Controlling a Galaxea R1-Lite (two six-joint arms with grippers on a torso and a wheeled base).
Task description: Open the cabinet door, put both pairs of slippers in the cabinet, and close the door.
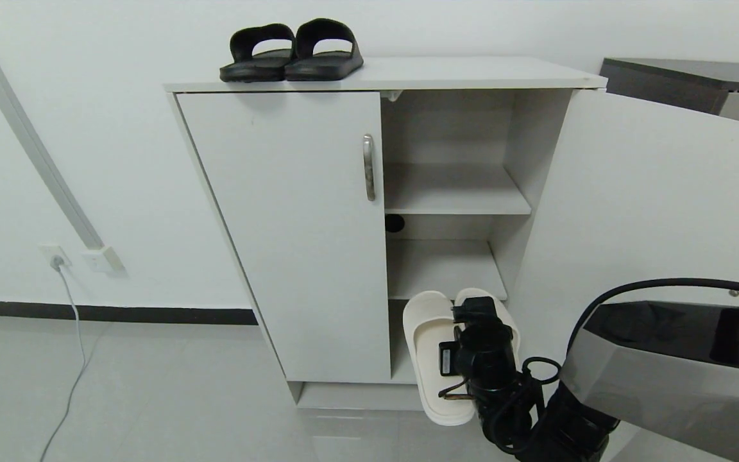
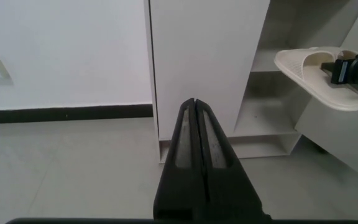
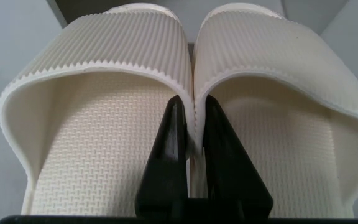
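In the head view, the white slippers [image 1: 424, 333] are seen grasped in the right hand [image 1: 469, 311], just in front of the cabinet [image 1: 292, 244], whose right door [image 1: 632, 212] is swung wide. The pair's long axis is directed away from that hand and into the opening, toes leading, at about the level of the edge of the lower shelf [image 1: 440, 266]. A straight forward carry is therefore judged to be what is called for. The black slippers [image 1: 291, 54] are found on the cabinet top, toward the left arm's side.

In the left wrist view, the left hand [image 2: 194, 109] is shown clenched on nothing, low over the floor [image 2: 73, 168] and well aside from the opening.

In the right wrist view, the right hand [image 3: 191, 115] is clamped on the two inner strap walls, which are pressed together, with one slipper at each side.
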